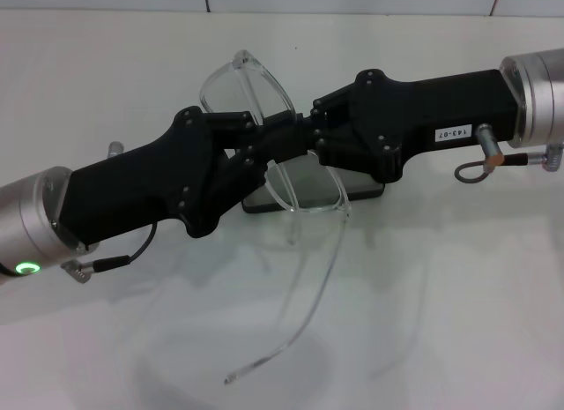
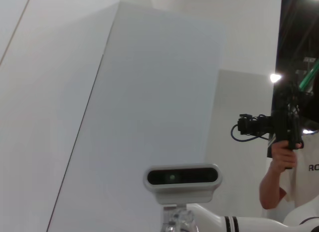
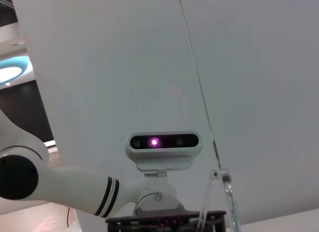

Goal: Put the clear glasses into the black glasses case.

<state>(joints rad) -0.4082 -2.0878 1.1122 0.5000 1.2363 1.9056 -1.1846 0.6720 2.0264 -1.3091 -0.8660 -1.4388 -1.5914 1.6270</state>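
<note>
The clear glasses (image 1: 239, 79) hang in the air over the middle of the white table, one lens raised toward the back, the other lens low at the front, and a long temple (image 1: 304, 295) trailing down toward me. My left gripper (image 1: 251, 138) comes in from the left and is shut on the frame near the bridge. From the right, my right gripper (image 1: 308, 132) meets it and also grips the frame. Right under the lower lens lies the black glasses case (image 1: 366, 191), mostly hidden by the grippers. A clear temple (image 3: 220, 197) shows in the right wrist view.
The white table (image 1: 458, 304) stretches all around, with a wall seam at the back. Both wrist views look across at the other arm's wrist camera (image 3: 162, 142). In the left wrist view a person (image 2: 286, 157) stands off to the side holding a camera.
</note>
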